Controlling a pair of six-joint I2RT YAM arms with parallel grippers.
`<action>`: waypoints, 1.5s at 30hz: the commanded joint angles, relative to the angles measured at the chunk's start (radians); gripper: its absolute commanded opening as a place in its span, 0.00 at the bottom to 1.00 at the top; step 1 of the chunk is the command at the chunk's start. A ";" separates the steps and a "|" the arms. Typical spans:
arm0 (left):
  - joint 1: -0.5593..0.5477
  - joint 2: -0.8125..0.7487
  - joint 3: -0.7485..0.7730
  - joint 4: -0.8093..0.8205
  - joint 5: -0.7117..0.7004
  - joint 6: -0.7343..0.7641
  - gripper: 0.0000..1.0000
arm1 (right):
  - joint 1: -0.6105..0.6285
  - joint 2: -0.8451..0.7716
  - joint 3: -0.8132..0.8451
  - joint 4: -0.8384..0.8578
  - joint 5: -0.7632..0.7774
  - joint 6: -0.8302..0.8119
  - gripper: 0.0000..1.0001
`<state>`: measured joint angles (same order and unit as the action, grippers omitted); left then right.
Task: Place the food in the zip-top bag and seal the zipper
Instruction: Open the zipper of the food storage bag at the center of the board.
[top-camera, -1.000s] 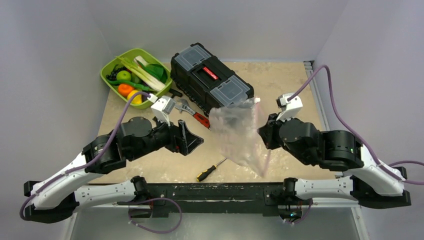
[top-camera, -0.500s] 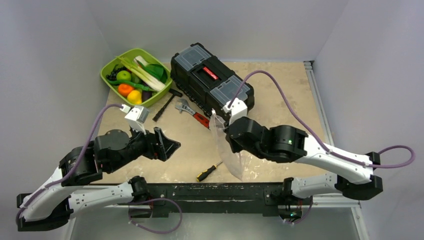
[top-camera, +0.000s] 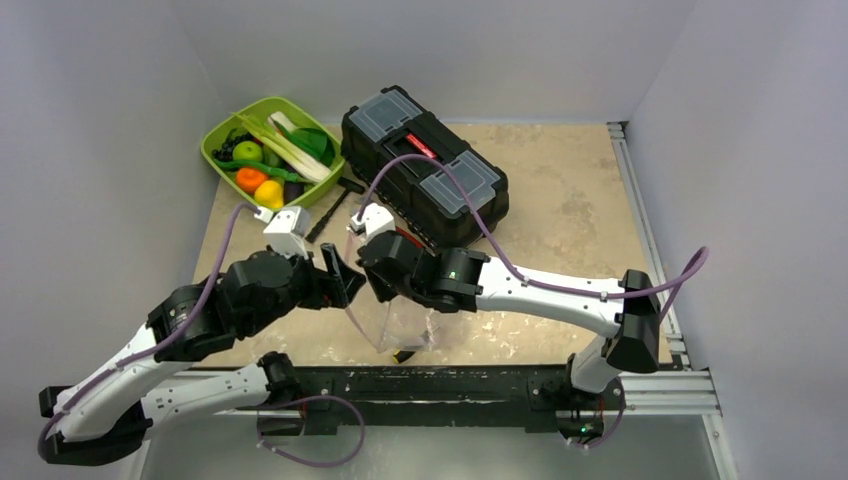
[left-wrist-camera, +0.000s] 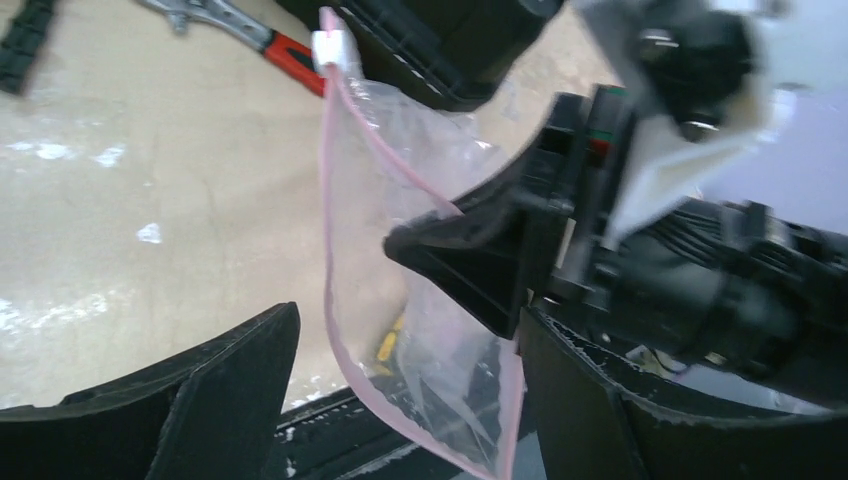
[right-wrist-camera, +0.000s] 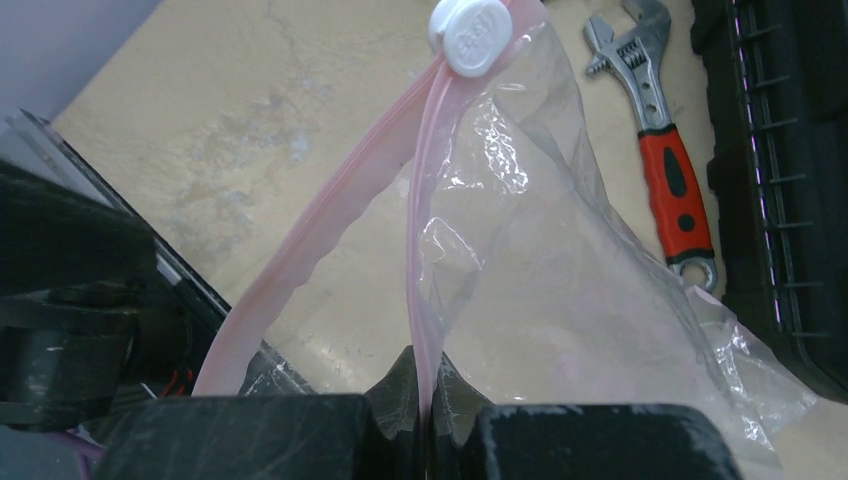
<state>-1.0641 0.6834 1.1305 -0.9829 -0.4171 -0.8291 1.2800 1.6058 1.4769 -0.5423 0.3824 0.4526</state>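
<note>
Food lies heaped in the lime-green tray at the ten o'clock corner of the table, none of it inside the zip-top bag; green apple, orange, yellow pear and pale leek stalks show among it; a black T-shaped tool lies just off the tray at its five o'clock; towards seven o'clock the left gripper hangs with its jaws spread wide and nothing gripped; its wrist camera shows the bag dangling in the gap between its fingers, though whether the film brushes either of them I cannot tell; the bag is clear, empty and crumpled, held up off the table near six o'clock, close to the front edge; a yellow-handled screwdriver lies on the table beneath it, seen through the plastic; the zipper stands open, its two pink strips parting below the white slider at one end; the right gripper is clamped fully closed on one of those strips, the other bowing away from it; at the bag's one o'clock a red-handled wrench lies flat on the table, just beside the black toolbox at twelve o'clock.
</note>
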 joint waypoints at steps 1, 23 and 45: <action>0.087 0.027 -0.010 -0.047 -0.053 -0.033 0.77 | -0.014 -0.039 0.034 0.142 -0.060 0.001 0.00; 0.315 0.097 -0.109 0.084 0.116 0.044 0.00 | -0.087 -0.021 0.139 -0.030 -0.095 -0.047 0.32; 0.532 0.196 -0.117 0.119 0.364 0.192 0.60 | -0.131 0.017 0.040 0.165 -0.148 0.073 0.00</action>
<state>-0.5613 0.9218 1.0115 -0.9222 -0.1669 -0.7280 1.1820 1.5978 1.5131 -0.4656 0.2390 0.4583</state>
